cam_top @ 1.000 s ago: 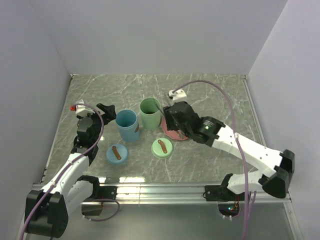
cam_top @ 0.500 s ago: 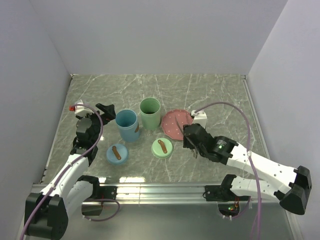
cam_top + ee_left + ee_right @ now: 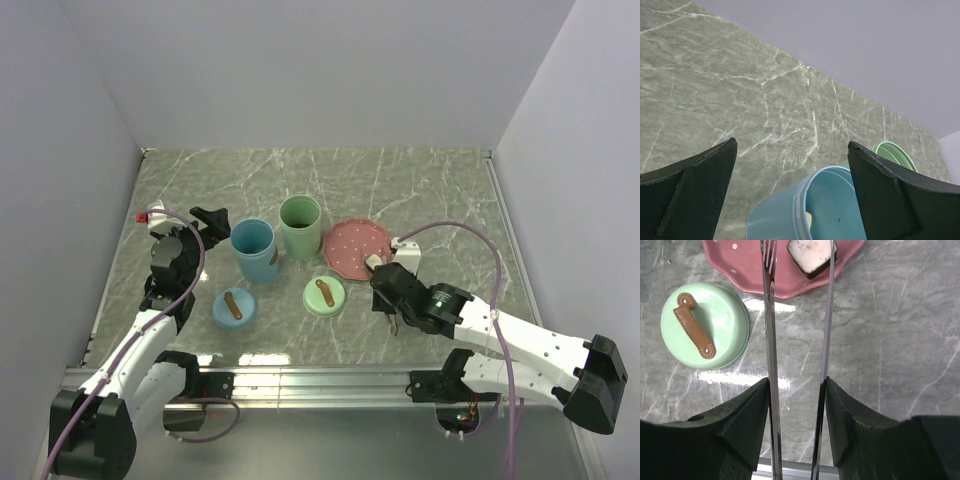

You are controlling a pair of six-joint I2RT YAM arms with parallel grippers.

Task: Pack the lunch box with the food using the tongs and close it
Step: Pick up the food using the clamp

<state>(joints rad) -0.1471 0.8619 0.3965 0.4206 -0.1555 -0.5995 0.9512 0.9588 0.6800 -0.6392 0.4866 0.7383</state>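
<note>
My right gripper (image 3: pixel 797 382) holds the slim metal tongs (image 3: pixel 771 340), whose two arms stand apart and run forward to the pink plate (image 3: pixel 750 265). One white and dark sushi piece (image 3: pixel 811 255) lies at the plate's near edge between the tong ends, and it shows from above as the sushi piece (image 3: pixel 372 262). The lunch box stands as an open blue tub (image 3: pixel 253 250) and an open green tub (image 3: pixel 300 227). My left gripper (image 3: pixel 791 145) hangs open just above and left of the blue tub (image 3: pixel 815 210), which has something pale inside.
A blue lid (image 3: pixel 234 307) and a green lid (image 3: pixel 325 296), each with a brown strap handle, lie flat in front of the tubs. The green lid (image 3: pixel 705 325) sits just left of the tongs. Walls close the table on three sides.
My right arm has pulled back from over the plate and green tub toward the near right, tongs still in it. The plate now shows nearly whole. The left arm has not moved.
</note>
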